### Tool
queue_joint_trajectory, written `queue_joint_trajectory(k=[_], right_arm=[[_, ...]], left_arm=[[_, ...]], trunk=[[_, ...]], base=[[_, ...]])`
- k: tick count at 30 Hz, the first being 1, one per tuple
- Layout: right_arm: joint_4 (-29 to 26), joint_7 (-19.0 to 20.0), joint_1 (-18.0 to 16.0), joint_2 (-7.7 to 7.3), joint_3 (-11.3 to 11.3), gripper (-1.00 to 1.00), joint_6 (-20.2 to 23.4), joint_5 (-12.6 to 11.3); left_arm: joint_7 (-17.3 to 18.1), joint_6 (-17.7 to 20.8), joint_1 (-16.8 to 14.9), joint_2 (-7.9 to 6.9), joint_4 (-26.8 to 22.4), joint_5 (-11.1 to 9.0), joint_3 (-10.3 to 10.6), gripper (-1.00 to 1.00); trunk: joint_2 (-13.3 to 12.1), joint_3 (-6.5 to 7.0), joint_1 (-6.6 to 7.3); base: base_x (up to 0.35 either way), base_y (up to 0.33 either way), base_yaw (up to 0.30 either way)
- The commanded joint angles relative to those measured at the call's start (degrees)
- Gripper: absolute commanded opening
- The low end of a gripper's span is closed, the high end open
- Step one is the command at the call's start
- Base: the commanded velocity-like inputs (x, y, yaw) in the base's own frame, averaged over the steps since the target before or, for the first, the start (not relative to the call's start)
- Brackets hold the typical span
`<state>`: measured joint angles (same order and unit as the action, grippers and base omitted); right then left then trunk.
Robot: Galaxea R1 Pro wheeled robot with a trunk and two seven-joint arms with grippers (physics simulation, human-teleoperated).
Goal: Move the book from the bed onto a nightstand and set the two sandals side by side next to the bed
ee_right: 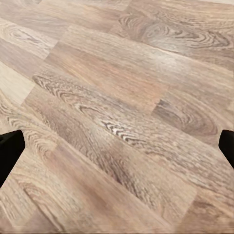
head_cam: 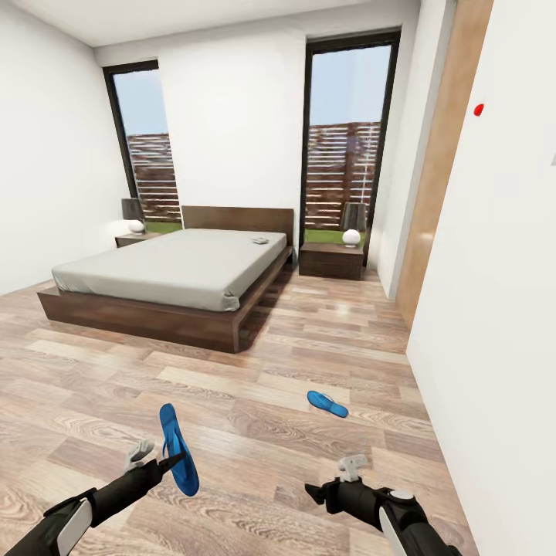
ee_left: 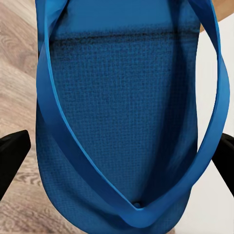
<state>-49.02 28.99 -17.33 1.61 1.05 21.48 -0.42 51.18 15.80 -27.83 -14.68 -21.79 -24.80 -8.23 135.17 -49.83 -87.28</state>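
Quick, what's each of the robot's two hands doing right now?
Left end effector: closed on a blue sandal, held up off the floor.
Right end effector: open, holding nothing, over bare wood floor.

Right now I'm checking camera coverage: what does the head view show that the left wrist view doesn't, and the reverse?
Head view alone: the bed with the book on it, the nightstand, the second sandal lying on the floor, and the right gripper. Left wrist view alone: the strap and textured sole close up. Both: the held sandal in the left gripper, and the floor.
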Motion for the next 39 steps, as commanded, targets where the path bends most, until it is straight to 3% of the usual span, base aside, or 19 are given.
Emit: queue_joint_trajectory(k=[1,4,7,8,9,10,14,15,18,19,22,25,31,35,39], right_arm=[[1.6,0.13,-0.02,-0.03,-0.09,1.0,-0.2,-0.06],[4.22,0.22,0.01,-0.23,-0.25,1.0,-2.92,-0.2],[5.07,0.32,0.01,-0.4,-0.38,1.0,-4.01,-0.26],[5.54,0.66,0.02,-1.6,-0.41,1.0,-6.16,-0.34],[5.57,0.69,0.02,-2.11,-0.38,1.0,-6.53,-0.36],[5.69,0.74,0.02,-3.77,-0.32,1.0,-7.43,-0.47],[7.87,0.84,0.02,-5.97,-0.32,1.0,-8.45,-0.6],[10.36,0.87,0.0,-6.81,-0.39,1.0,-9.64,-1.26],[11.71,0.89,-0.01,-8.19,-0.42,1.0,-11.65,-3.36],[12.2,0.89,0.01,-9.32,-0.39,1.0,-12.37,-5.23],[13.22,0.89,0.01,-10.58,-0.36,1.0,-12.97,-8.71],[13.71,0.89,0.0,-10.93,-0.35,1.0,-13.14,-9.78],[13.94,0.89,0.01,-11.1,-0.34,1.0,-13.21,-10.31],[14.58,0.83,0.0,-11.1,-0.34,1.0,-13.22,-10.31],[18.09,0.81,-0.01,-11.1,-0.33,1.0,-13.29,-10.3]], left_arm=[[0.1,0.53,-0.03,0.0,0.15,-0.3,-0.15,-1.0],[-0.01,-0.08,-0.03,-0.18,1.84,-0.26,-0.19,-1.0],[-0.04,-4.46,-0.03,-0.25,4.53,-0.15,-0.14,-1.0],[0.02,-9.61,-0.03,-0.33,6.05,1.5,-0.12,-1.0],[0.01,-9.87,-0.03,-0.33,6.3,1.87,-0.12,-1.0],[-0.01,-10.4,-0.03,-0.34,7.26,3.08,-0.12,-1.0],[0.02,-10.92,-0.03,-0.22,8.34,5.75,-0.12,-1.0],[-0.01,-11.01,-0.03,-0.19,8.58,6.7,-0.12,-1.0],[-0.04,-11.08,-0.03,-0.07,8.66,7.09,-0.1,-1.0],[-0.24,-11.18,-0.03,-0.03,8.71,7.23,-0.07,-1.0],[-1.59,-12.18,-0.03,-0.24,8.91,8.54,-0.11,-1.0],[-2.58,-13.91,-0.03,-0.37,9.06,10.63,-0.12,-1.0],[-3.93,-16.45,0.03,-0.35,10.59,18.29,-0.12,-1.0],[-4.03,-18.62,0.05,-0.35,11.7,20.09,-0.12,-1.0],[-4.05,-19.46,0.06,-0.19,11.95,20.45,-0.12,-1.0]], trunk=[[0.03,-0.06,0.01],[0.03,-0.06,0.01],[0.03,-0.06,0.01],[0.03,-0.06,0.01],[0.03,-0.06,0.01],[0.03,-0.06,0.01],[0.03,-0.06,0.01],[0.03,-0.06,0.01],[0.03,-0.06,0.01],[0.03,-0.06,0.01],[0.03,-0.06,0.01],[0.03,-0.06,0.01],[0.03,-0.06,0.01],[0.03,-0.06,0.01],[0.03,-0.06,0.01]], base=[[0.0,0.0,0.0],[0.0,0.0,0.0],[0.0,0.0,0.0],[0.0,0.0,0.0],[0.0,0.0,0.0],[0.0,0.0,0.0],[0.0,0.0,0.0],[0.0,0.0,0.0],[0.0,0.0,0.0],[0.0,0.0,0.0],[0.0,0.0,0.0],[0.0,0.0,0.0],[0.0,0.0,0.0],[0.0,0.0,0.0],[0.0,0.0,0.0]])
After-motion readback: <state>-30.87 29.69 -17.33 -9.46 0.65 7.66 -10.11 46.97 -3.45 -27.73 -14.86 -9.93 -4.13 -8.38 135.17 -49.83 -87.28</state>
